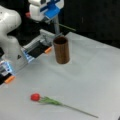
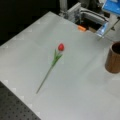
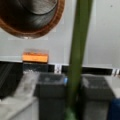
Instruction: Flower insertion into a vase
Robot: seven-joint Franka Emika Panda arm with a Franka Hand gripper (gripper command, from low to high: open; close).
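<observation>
Plain dark brown wood-like cylindrical vase [image 1: 61,50], darker rim. Red-headed tulip [image 1: 35,97], green stem and leaves. Pale grey table [image 1: 85,75]. White and blue gripper [image 1: 56,25]; green stem [image 3: 78,55] between dark grey fingers [image 3: 48,97].

Front views high, opposite sides, sharing table [image 1: 95,75]; wrist close.

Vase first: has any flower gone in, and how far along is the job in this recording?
Done: little so far. The vase stands upright on the table, and no flower shows in it. In hand: the gripper is shut on a green stem, held up beside the vase rim in the wrist view. Left: that stem is not in the vase, and a red tulip lies flat on the table, apart from the vase.
</observation>
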